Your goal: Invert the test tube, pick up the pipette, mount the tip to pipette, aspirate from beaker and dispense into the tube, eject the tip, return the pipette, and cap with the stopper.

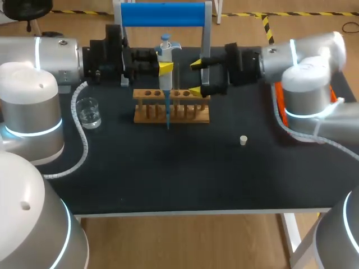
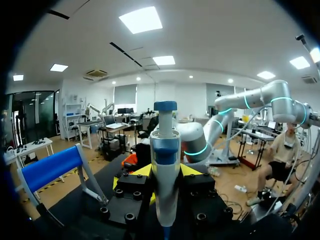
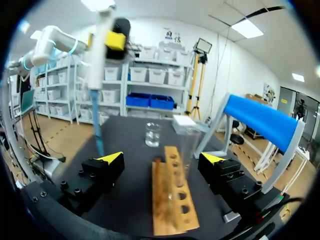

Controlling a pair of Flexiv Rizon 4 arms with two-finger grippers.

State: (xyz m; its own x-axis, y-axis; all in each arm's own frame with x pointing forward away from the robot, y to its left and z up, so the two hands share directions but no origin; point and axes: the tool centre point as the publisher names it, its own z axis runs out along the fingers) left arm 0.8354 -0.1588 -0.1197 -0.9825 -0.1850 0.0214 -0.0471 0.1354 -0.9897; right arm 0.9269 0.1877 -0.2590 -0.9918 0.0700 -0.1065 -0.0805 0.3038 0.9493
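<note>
Gripping the pipette by the rack on the black table, left pincer; right pincer released.

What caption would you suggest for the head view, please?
Left jaws grip the pipette over the wooden test tube rack; right jaws open beside it; beaker left, stopper right.

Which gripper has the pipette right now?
The left gripper: its fingers are shut on the upright pipette above the wooden rack. The right gripper stands open at the rack, gripping nothing.
</note>
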